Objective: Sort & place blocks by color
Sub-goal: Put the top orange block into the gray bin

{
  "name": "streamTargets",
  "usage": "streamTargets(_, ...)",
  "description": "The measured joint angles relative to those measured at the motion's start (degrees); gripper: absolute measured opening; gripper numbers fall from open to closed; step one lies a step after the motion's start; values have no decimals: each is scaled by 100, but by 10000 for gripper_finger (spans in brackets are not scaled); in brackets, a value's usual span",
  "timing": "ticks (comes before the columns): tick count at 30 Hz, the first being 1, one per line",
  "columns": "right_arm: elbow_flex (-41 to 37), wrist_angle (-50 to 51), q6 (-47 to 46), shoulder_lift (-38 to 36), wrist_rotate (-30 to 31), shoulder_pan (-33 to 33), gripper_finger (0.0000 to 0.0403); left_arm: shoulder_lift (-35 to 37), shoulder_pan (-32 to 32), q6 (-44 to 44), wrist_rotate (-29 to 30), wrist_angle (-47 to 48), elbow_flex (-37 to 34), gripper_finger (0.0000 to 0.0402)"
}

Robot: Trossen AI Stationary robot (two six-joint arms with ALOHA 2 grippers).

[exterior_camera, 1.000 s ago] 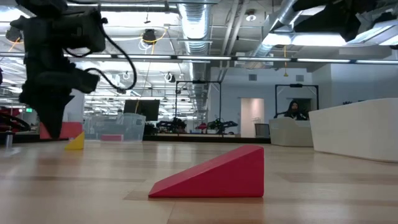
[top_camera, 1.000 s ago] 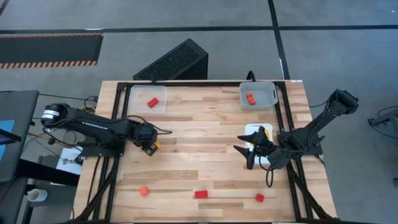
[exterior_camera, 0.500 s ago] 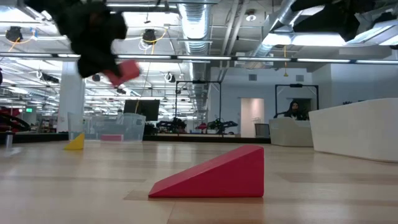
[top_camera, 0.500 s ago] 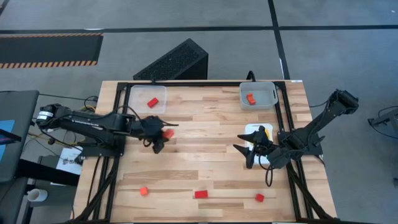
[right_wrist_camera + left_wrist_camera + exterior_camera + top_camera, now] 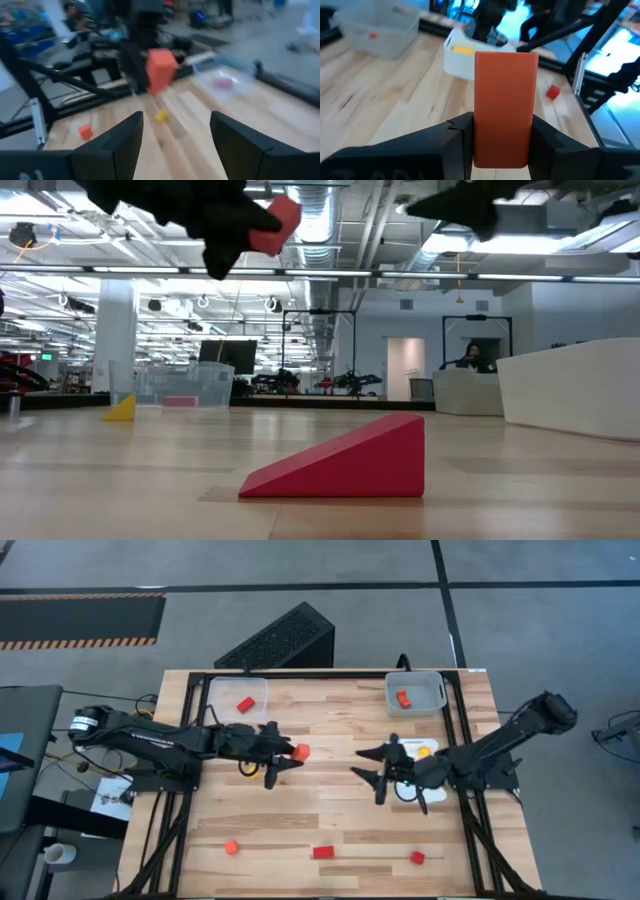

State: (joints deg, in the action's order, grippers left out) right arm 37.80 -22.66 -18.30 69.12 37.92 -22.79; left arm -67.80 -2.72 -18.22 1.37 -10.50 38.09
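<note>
Orange block held aloft at desk centre

Left gripper [image 5: 285,755] clamps the orange block [image 5: 301,751] above the desk [image 5: 330,800], centre-left of the high view; right gripper [image 5: 378,775], fingers spread and empty, faces it, centre-right.

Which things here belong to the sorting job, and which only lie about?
Job: orange block held in left gripper; red wedge; yellow block; clear tray; grey tray; white tray.
Lying about: black box; right gripper waits, open.

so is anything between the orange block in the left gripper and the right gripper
No. In the high view, only bare table lies between the orange block and the open right gripper.
</note>
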Motion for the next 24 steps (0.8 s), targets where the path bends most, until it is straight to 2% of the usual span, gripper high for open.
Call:
streamTargets(5,0,-1484,1513,529,-353,123,253,-558,-31,288,-131,-1067,-2,97)
streamTargets(8,1,-2017,1812,761,-427,208,253,-861,-35,436,-456,-1606,0,97)
streamTargets(13,-519,-2856,1411,968,-1011,661,253,-1333,-16,516,-658,-2342,0,97)
streamTargets(20,-1648,-5908,872,1564,-2320,1279,253,-1660,136,513,-848,-2914,0,97)
streamTargets(24,-1632,-6327,762,1891,-2515,1321,253,-1660,267,575,-756,-3108,0,97)
